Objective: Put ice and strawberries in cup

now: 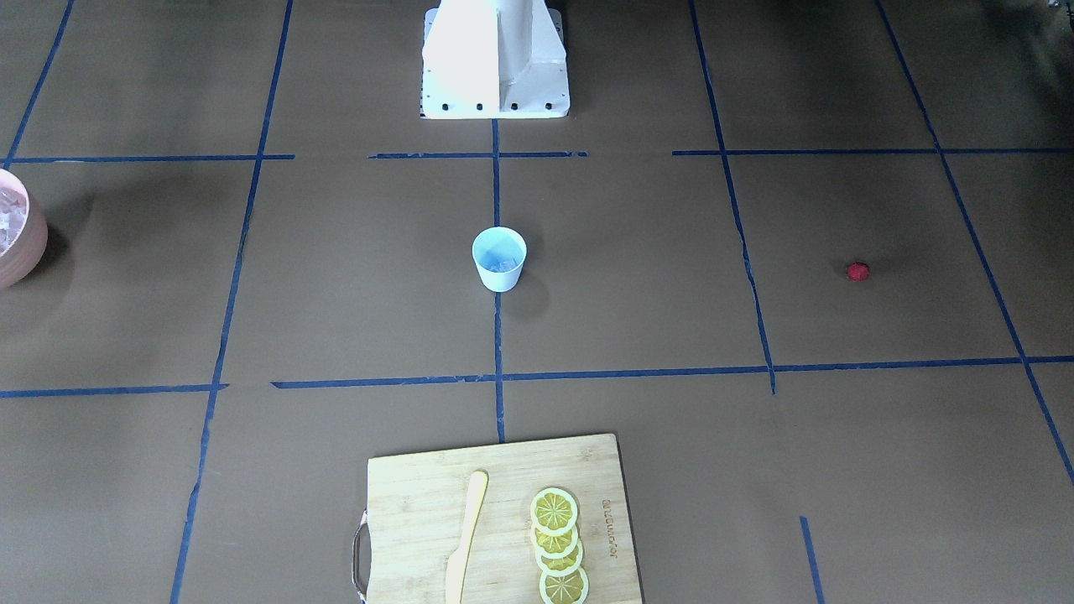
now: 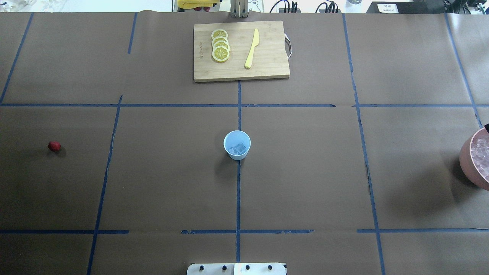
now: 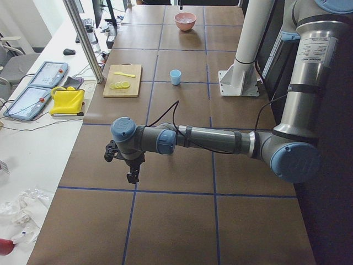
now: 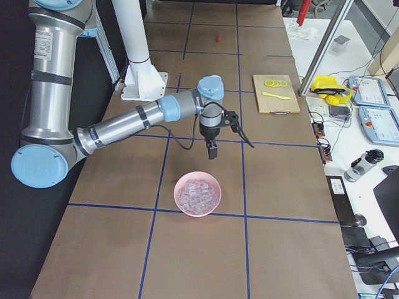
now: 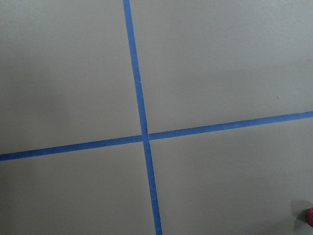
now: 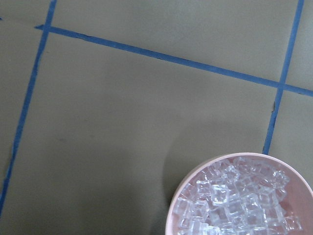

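Strawberries are being counted from the left side of the table point(image 2: 153, 183), and only one is being seen: a tiny red strawberry point(image 2: 54, 146) is lying alone, well apart from everything else. The left gripper point(image 3: 132, 175) is hanging over the table on that side, and a bit of red is peeking in at the corner of its wrist camera. Whether its jaws are open or closed cannot be told, since it is being shown only from the side. In the middle, the cup point(image 2: 237, 144) is standing upright on a blue tape line point(image 2: 238, 198), and some ice point(image 2: 239, 148) is already lying inside it. Behind it, a cutting board point(image 2: 267, 68) is holding lemon slices point(image 2: 221, 46) and a yellow knife point(image 2: 252, 49). On the right, a pink bowl point(image 2: 467, 160) full of more ice is sitting, and the right gripper point(image 4: 212, 151) is hanging near it; its jaws cannot be told either. The ice step is being judged as done, so the berry step is being taken up. Next, the left gripper needs to be moved over the strawberry, lowered with jaws apart, and closed softly, so the little round thing is not squashed or rolled away.
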`<state>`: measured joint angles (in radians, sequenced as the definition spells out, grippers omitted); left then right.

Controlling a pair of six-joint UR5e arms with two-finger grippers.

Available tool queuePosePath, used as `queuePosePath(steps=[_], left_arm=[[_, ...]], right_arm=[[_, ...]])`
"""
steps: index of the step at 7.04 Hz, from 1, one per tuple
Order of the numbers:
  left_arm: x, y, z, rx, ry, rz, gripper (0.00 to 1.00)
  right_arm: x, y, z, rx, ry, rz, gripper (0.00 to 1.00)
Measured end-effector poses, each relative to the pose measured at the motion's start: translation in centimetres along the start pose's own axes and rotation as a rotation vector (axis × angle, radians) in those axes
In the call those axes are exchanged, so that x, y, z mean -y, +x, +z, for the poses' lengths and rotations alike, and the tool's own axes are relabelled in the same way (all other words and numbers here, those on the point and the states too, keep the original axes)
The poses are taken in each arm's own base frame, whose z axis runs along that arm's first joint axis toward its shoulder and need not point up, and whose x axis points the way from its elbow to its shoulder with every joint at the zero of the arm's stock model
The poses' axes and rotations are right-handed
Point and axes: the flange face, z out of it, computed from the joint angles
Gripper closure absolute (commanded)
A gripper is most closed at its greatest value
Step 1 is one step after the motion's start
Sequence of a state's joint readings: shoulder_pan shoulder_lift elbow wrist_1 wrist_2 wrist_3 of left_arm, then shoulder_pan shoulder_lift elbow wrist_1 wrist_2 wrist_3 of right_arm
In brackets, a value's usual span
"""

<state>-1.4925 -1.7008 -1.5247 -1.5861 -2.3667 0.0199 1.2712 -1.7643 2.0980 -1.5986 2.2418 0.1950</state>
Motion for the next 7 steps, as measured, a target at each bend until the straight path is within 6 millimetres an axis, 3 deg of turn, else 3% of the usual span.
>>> queuePosePath(steps=[1,3,5,7], left_arm=[[0.0,0.0,0.0,0.000,0.000,0.000,0.00],[0.0,0.0,0.0,-0.001,0.001,0.001,0.00],[0.0,0.0,0.0,-0.002,0.001,0.002,0.00],[0.1,0.0,0.0,-0.002,0.002,0.004,0.00]], right_arm=[[-1.5,2.1,2.1,0.000,0.015,-0.010,0.05],[-2.7,4.6,5.1,-0.026,-0.009,0.000,0.12],[-2.8,4.4,8.4,-0.084,-0.066,-0.041,0.22],[-3.2,4.2,9.8,-0.093,-0.098,-0.058,0.27]])
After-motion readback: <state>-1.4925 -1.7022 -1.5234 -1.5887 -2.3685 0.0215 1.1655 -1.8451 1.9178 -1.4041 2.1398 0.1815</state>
